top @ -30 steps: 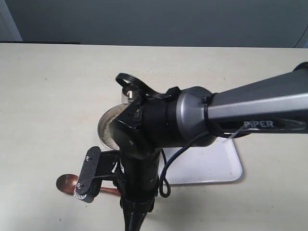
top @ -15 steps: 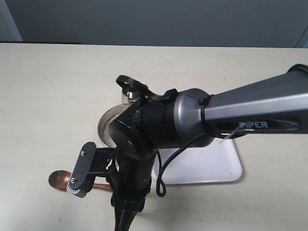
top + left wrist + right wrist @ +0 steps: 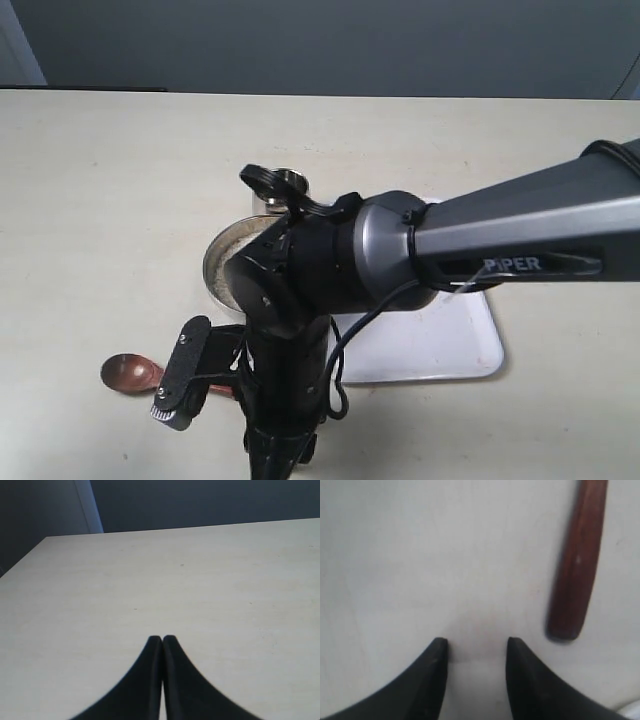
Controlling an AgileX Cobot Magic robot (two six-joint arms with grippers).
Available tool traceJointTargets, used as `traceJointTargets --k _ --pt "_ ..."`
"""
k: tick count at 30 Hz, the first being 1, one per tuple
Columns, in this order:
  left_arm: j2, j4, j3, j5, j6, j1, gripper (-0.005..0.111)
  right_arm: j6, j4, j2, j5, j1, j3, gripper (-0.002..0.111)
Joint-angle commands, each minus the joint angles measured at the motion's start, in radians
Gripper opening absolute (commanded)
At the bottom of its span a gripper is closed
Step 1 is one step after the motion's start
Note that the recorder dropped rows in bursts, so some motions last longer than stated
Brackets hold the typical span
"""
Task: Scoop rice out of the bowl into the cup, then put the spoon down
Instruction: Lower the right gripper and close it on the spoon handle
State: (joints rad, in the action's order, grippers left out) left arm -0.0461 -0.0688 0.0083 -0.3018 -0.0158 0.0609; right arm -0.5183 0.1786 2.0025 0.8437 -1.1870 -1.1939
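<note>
The dark wooden spoon (image 3: 130,373) lies flat on the table at the lower left, its handle running under my right arm. In the right wrist view the handle's end (image 3: 577,565) rests on the table just beside my right gripper (image 3: 476,647), which is open with nothing between its fingers. The steel bowl (image 3: 222,262) shows only as a left rim behind the arm, and I cannot make out the rice. The small steel cup (image 3: 290,183) stands just behind the bowl. My left gripper (image 3: 162,639) is shut and empty over bare table.
A white tray (image 3: 440,340) lies right of the bowl, partly under my right arm (image 3: 330,260), which crosses from the right and covers the middle. The table's far edge meets a dark wall.
The spoon's bowl slid a little left on the table and now lies still. My right wrist shifted lower and toward the front edge, uncovering more of the cup.
</note>
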Motion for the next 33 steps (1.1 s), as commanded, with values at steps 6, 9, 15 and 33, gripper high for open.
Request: traceJointTargets --k 6,9,15,33 --pt "-0.001 -0.001 -0.008 0.013 0.006 0.002 0.001 -0.002 0.006 -0.068 -0.012 -0.002 0.002 0.038" --pt "-0.001 -0.001 -0.008 0.013 0.006 0.002 0.001 -0.002 0.006 -0.074 -0.056 -0.002 0.002 0.038" --pt "-0.001 -0.001 -0.008 0.013 0.006 0.002 0.001 -0.002 0.006 -0.074 -0.192 -0.002 0.002 0.038" --pt "-0.001 -0.001 -0.008 0.013 0.006 0.002 0.001 -0.004 -0.045 0.007 -0.23 -0.002 0.002 0.038"
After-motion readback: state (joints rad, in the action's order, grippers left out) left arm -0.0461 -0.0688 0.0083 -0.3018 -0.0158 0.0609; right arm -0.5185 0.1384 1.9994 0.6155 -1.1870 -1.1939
